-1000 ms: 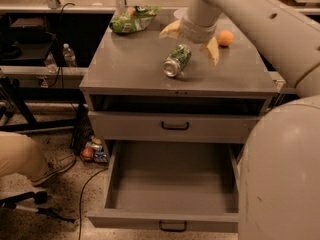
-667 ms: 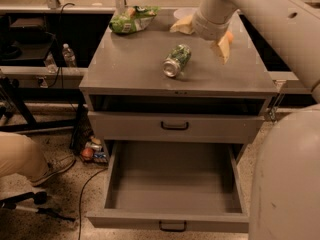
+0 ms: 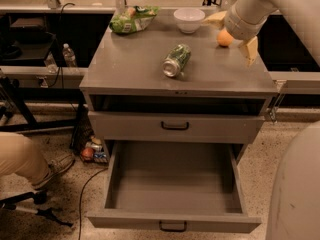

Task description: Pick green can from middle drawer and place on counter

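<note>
Cream flat fingers of the claw are spread wide above the back right of the smooth grey desk; they hold nothing; a round orange shows between them; the shiny green can lies on its side on the desk, left of the claw; far below, the grey metal open drawer looks like a plain box.
</note>
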